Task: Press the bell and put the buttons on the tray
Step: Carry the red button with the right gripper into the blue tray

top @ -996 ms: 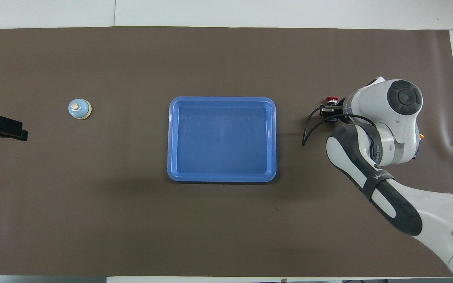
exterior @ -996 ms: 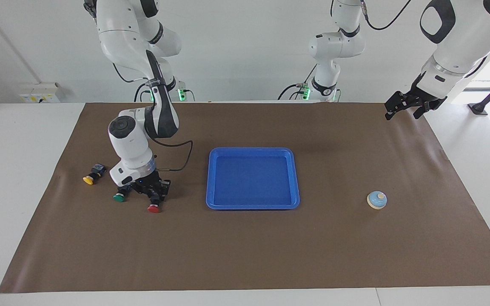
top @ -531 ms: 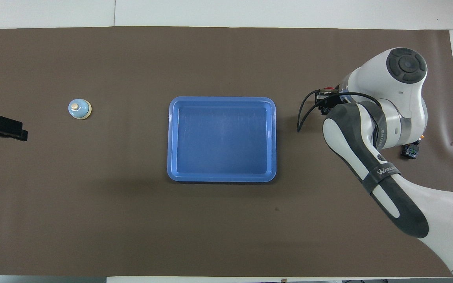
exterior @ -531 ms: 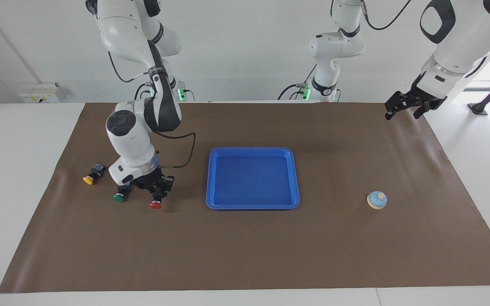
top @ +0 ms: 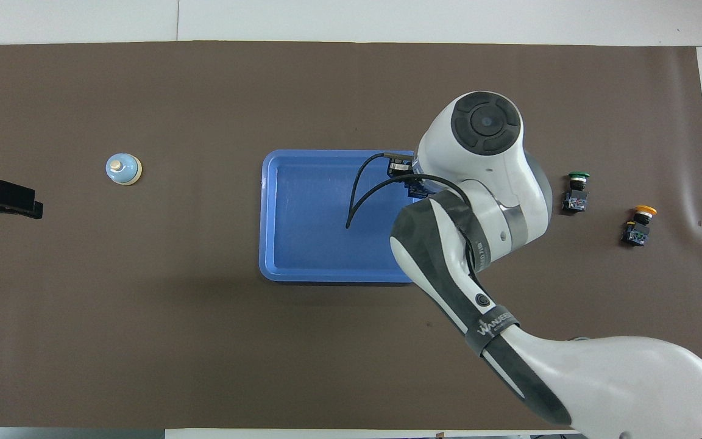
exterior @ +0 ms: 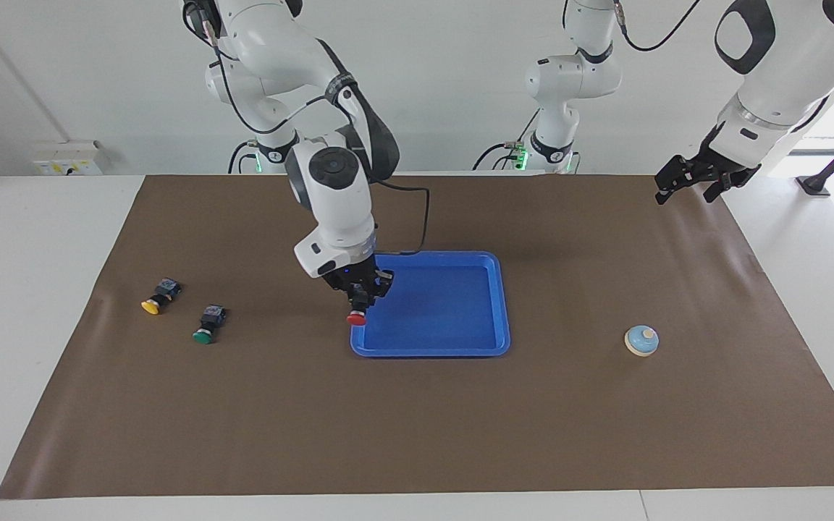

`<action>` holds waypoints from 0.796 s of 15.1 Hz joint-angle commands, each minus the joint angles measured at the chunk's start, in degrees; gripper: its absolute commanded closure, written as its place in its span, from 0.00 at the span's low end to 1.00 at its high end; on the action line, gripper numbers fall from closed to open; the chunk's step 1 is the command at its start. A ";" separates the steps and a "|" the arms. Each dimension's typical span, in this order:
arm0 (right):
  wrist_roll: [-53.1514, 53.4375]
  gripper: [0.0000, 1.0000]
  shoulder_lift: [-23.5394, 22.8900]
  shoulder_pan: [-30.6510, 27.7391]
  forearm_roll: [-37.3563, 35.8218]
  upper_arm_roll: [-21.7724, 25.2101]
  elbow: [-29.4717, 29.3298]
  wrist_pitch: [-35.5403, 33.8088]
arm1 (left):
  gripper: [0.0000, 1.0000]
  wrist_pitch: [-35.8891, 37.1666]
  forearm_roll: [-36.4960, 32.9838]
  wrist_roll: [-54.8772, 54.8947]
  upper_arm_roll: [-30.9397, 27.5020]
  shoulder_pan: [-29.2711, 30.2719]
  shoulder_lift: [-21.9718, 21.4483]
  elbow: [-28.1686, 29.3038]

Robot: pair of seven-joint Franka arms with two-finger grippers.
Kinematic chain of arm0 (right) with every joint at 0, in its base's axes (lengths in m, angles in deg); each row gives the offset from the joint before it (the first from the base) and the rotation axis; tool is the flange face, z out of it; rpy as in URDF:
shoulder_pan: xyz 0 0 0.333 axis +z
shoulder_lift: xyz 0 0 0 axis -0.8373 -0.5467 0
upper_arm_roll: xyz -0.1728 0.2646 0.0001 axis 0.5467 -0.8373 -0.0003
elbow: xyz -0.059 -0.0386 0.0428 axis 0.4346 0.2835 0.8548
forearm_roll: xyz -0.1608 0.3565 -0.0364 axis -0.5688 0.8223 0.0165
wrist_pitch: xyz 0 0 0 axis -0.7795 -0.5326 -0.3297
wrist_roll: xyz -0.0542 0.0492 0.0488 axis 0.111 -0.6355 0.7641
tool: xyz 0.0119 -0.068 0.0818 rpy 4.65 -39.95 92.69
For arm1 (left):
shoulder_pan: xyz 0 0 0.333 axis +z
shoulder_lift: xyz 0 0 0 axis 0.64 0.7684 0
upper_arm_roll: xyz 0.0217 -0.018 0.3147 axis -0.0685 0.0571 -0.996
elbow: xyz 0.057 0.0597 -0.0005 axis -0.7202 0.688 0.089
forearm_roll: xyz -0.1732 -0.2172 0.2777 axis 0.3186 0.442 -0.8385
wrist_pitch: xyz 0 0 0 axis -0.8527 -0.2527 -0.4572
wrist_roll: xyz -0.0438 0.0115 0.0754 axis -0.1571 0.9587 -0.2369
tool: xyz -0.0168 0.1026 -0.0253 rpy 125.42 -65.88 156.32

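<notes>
Bare brown mat (exterior: 417, 427) all along the edge farthest from the robots, open to any pass. Above the tray (exterior: 502, 304), only the right gripper (exterior: 359, 304) with its red button (exterior: 356, 318). Toward the right arm's end, green button (exterior: 205, 334) and yellow button (exterior: 150, 306) near each other; bell (exterior: 641, 340) alone toward the left arm's end.

place: robot lab | signs: white robot arms (exterior: 330, 188), brown mat (exterior: 417, 405), bare white wall (exterior: 446, 87)

One word shows, printed in white capitals on the dark sleeve of the right arm (top: 488, 323): it looks like "WANJES", its end cut short. No other lettering can be read.
</notes>
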 commanded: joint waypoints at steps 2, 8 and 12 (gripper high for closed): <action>4.35 1.00 -0.66 2.11 0.14 0.19 4.19 5.67 | 0.00 0.01 -0.35 -0.59 -0.07 -0.06 -1.22 1.00; 6.37 1.00 -0.57 2.20 0.05 0.11 12.19 15.77 | 0.00 0.01 -0.35 -0.59 0.02 0.03 -1.22 1.00; 6.72 1.00 -0.48 2.20 0.05 0.11 12.73 16.14 | 0.00 0.01 -0.35 -0.59 -0.07 -0.06 -1.22 1.00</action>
